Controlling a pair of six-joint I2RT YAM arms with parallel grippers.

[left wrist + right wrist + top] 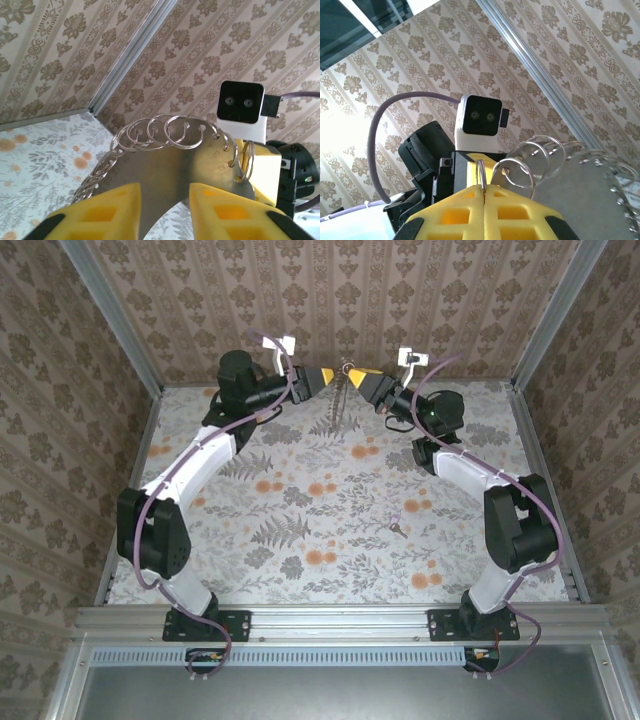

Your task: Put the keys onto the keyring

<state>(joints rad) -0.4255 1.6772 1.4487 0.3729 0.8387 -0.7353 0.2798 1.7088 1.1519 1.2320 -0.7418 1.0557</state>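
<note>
The keyring (pixel 341 400) is a curved grey metal plate (pixel 200 165) with several split rings threaded through holes along its edge. It hangs in the air at the back of the table, between the two grippers. My right gripper (pixel 484 189) is shut on one of its rings (pixel 481 172), which stands up between the yellow pads. My left gripper (pixel 165 190) faces the plate's flat side with its jaws apart, and the plate's lower edge shows in the gap. A tiny key (pixel 398 530) lies on the floral table, right of centre, far from both grippers (pixel 326 378) (pixel 358 375).
Patterned walls with aluminium corner posts (pixel 108 310) close in the back and sides, right behind the grippers. The right wrist camera (pixel 241 109) sits just beyond the plate. Open floral tabletop (pixel 320 530) stretches in front of the arms.
</note>
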